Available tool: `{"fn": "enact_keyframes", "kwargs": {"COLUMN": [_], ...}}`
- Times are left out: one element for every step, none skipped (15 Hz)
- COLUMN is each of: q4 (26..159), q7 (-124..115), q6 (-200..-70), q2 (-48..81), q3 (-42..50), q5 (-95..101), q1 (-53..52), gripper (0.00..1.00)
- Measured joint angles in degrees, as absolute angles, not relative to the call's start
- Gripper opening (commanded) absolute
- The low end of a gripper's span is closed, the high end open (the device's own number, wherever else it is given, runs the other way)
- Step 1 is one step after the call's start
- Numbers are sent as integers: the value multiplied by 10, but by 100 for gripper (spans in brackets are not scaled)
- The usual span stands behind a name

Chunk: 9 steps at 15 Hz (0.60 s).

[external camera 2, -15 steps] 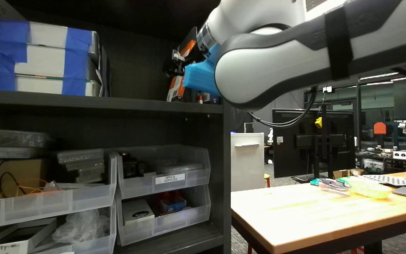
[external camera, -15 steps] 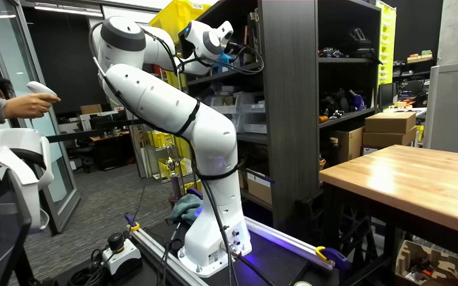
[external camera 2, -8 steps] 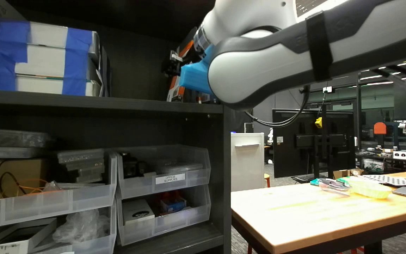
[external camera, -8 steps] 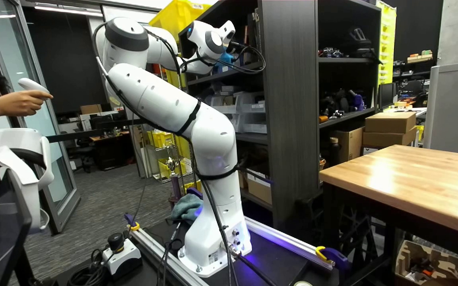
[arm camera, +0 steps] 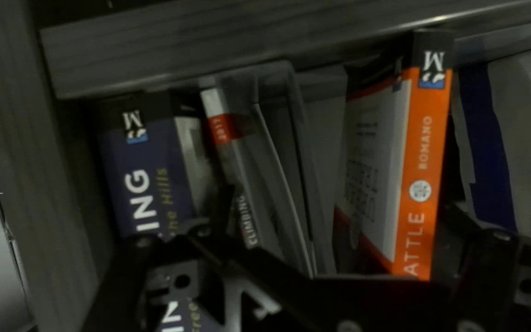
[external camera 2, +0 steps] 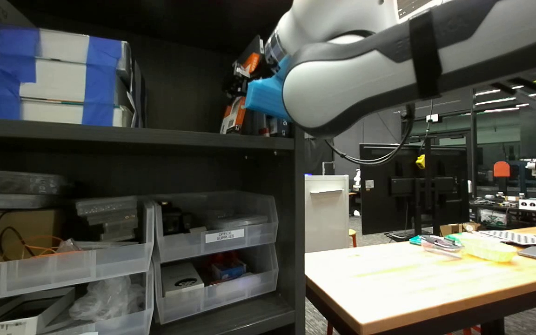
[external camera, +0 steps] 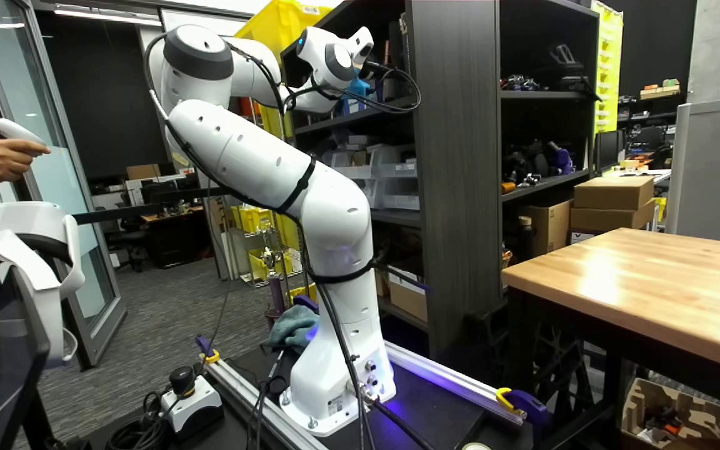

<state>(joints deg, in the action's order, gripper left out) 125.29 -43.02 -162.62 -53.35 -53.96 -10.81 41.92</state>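
Had the gripper (arm camera: 337,212) spread wide, jutting in from six o'clock in the wrist view. Saw the orange book (arm camera: 424,147) there at three o'clock, spine outward, just beside the finger (arm camera: 489,267) at four; could not tell touching from merely near. Found the slim book (arm camera: 234,157) close to the centre toward ten, the navy book (arm camera: 155,166) at nine and the shelf (arm camera: 247,55) at twelve. Caught the gripper near twelve o'clock in an exterior view, beside the blue bracket (external camera 2: 263,97), partly covering the orange book, itself tilted toward one. Noted there taped boxes (external camera 2: 61,77) at ten, the arm (external camera 2: 342,83) between one and two, bins (external camera 2: 258,236) at seven and the table (external camera 2: 389,284) at four.
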Motion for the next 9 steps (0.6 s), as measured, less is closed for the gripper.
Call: {"fn": "enact_keyframes", "kwargs": {"q4": [1256,1259,1262,1265,1268,1270,1273,1275,1277], "q7": [-430,-430,-430,-430,-430,-430,-430,-430,-430], "q6": [-1626,-1626,-1626,-1626,-1625,-1625,-1625,-1625,-1624], "q2": [-533,-533,-533,-533,-534,-534,-534,-534,-534], "q3": [-534,-529,-526,-523,-520,-517,-514,-511,-509], "q5": [-108,-108,-108,-108,-108,-107,-107,-106,-106], "q1": [416,411,405,400,394,389,384,380,375], "gripper": [100,100,100,100,100,100,100,100,100]}}
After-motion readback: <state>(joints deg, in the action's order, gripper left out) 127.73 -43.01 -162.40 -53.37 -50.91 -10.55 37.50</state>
